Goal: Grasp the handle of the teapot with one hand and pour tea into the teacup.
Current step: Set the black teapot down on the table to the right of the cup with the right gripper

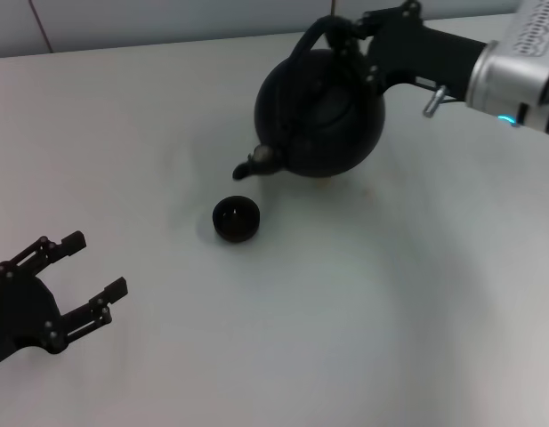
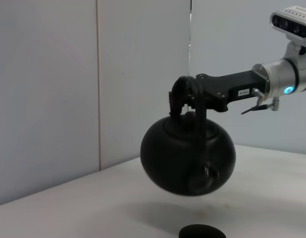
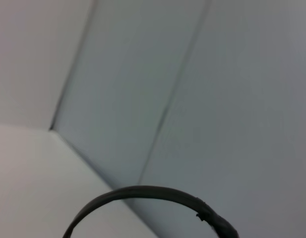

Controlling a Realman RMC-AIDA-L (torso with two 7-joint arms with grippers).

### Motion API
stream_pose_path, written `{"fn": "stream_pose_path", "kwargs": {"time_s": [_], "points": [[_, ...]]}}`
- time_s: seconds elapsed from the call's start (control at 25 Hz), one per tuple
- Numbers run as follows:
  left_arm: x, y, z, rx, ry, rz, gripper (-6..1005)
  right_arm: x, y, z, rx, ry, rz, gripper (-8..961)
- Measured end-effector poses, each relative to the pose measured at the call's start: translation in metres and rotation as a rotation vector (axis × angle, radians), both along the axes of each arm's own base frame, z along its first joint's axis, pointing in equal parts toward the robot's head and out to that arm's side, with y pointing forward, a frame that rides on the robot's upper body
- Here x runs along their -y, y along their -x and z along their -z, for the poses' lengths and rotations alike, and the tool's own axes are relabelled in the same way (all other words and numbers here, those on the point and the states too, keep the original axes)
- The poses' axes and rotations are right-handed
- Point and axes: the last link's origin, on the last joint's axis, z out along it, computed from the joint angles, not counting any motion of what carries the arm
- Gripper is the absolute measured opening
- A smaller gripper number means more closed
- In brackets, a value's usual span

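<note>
1. The teapot [image 1: 320, 116] hangs in the air above the white table [image 1: 363, 320], carried by the right gripper [image 1: 352, 36], whose jaws are clamped on the handle [image 1: 311, 37] at the top of its arch.
2. The pot is tipped, its spout [image 1: 254, 164] pointing down and toward the robot's left; the lid and its knob sit in place on the body. No liquid shows at the spout.
3. In the left wrist view the pot [image 2: 187, 153] is clearly off the surface, with its shadow on the table beneath and the right gripper [image 2: 185, 99] reaching in level from the side.
4. The teacup [image 1: 236, 219] stands upright on the table, just below and slightly left of the spout tip, not touching the pot. Its inside looks dark; whether anything is in it cannot be told. Only its rim [image 2: 199, 231] shows at the edge of the left wrist view.
5. The left gripper [image 1: 89, 271] rests low at the near left of the table, its fingers spread wide and holding nothing, well apart from cup and pot.
6. The table's far edge runs along the wall [image 1: 167, 22] just behind the pot. Open table lies between the cup and the left gripper, and across the near right.
7. The right wrist view shows only the curve of the handle [image 3: 143, 193] against the wall panels.
</note>
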Motion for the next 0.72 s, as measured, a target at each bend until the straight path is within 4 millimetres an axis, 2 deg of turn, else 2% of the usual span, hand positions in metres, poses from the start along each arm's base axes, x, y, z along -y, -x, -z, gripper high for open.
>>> {"fn": "stream_pose_path", "kwargs": {"time_s": [0.32,0.72], "points": [[-0.003,-0.002,-0.001,-0.001,-0.002,0.011,806,0.015,-0.031,-0.018,-0.159,-0.048,0.163,116],[-0.005,-0.003,0.0,-0.002,0.0,0.015,805,0.051,-0.066,-0.021,-0.241,-0.06,0.243,121]]}}
